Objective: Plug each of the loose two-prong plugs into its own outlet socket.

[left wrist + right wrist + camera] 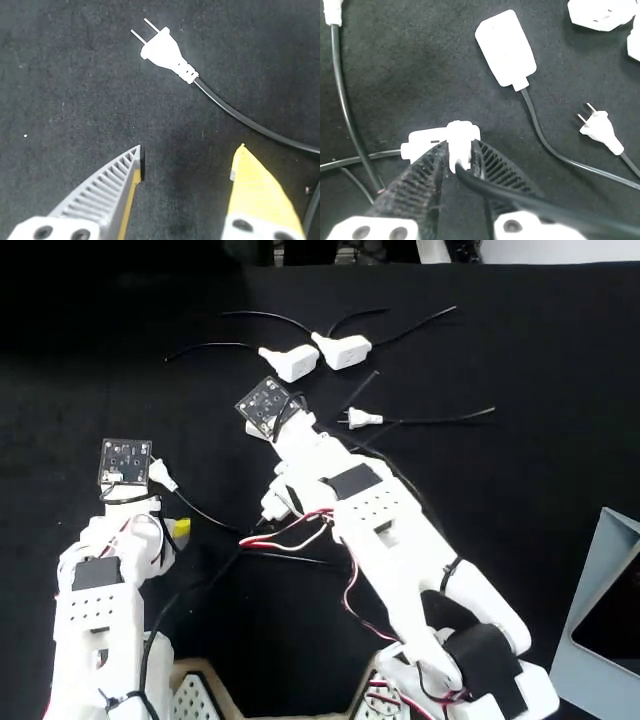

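Two-prong plug (pixel 162 49) lies on the bench (pixel 60 90) just ahead of my left hand (pixel 189 162), which is spread open and clear of it, prongs pointing away, cord (pixel 240 117) trailing back beside the yellow finger (pixel 255 185); right hand (pixel 460 150) is clamped on a white connector (pixel 422 145).
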### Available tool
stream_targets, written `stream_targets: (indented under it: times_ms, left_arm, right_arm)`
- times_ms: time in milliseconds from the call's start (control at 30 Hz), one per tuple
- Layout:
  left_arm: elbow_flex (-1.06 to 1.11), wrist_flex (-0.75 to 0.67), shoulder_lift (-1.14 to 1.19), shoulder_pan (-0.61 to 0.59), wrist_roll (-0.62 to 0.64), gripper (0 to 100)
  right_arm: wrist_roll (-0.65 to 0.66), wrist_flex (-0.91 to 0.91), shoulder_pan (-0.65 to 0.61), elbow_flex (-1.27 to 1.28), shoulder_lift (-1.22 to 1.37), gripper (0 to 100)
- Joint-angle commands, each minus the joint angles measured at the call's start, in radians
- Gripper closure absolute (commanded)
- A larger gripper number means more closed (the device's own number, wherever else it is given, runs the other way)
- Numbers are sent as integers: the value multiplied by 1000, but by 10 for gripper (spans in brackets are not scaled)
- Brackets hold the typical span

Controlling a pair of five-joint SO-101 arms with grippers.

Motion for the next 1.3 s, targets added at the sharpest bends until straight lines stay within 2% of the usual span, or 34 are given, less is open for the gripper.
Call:
stream_targets:
  times_ms: [0,233,467,700,1267]
  left_arm:
    - [-7,-17,-11,-8,5,712]
    - [-7,-17,-9,-8,5,712]
    - [-7,-17,-8,-8,5,712]
    - [-7,-17,-8,-8,5,712]
    - [7,-21,-15,-8,5,712]
  right_arm:
    - [6,-20,29,-7,8,986]
    - [40,-21,38,-13,125,986]
    - [66,-14,71,-27,128,986]
    - [60,196,64,-177,137,986]
    - [60,41,63,5,139,986]
